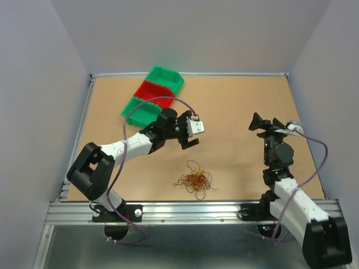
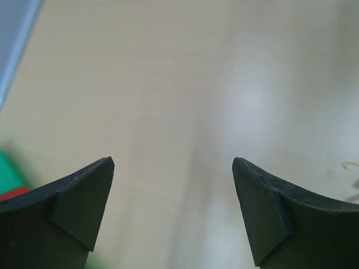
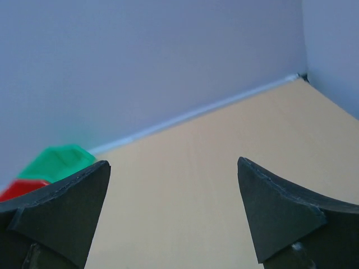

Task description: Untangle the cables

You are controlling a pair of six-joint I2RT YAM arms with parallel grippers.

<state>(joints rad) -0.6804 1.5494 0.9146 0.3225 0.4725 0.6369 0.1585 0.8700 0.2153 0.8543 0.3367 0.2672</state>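
- The left arm [image 1: 134,144] reaches from its base at the near left edge toward the middle, with its forearm low and slanting away to the right.
- The left jaws stand wide apart with nothing between them, their dark fingers [image 2: 67,213] angled down at the surface.
- The right arm [image 1: 291,197] rises from the near right corner, folded at the elbow, with its wrist held high.
- The right jaws are likewise spread and empty, their fingers [image 3: 280,213] pointing roughly level, away from the base.
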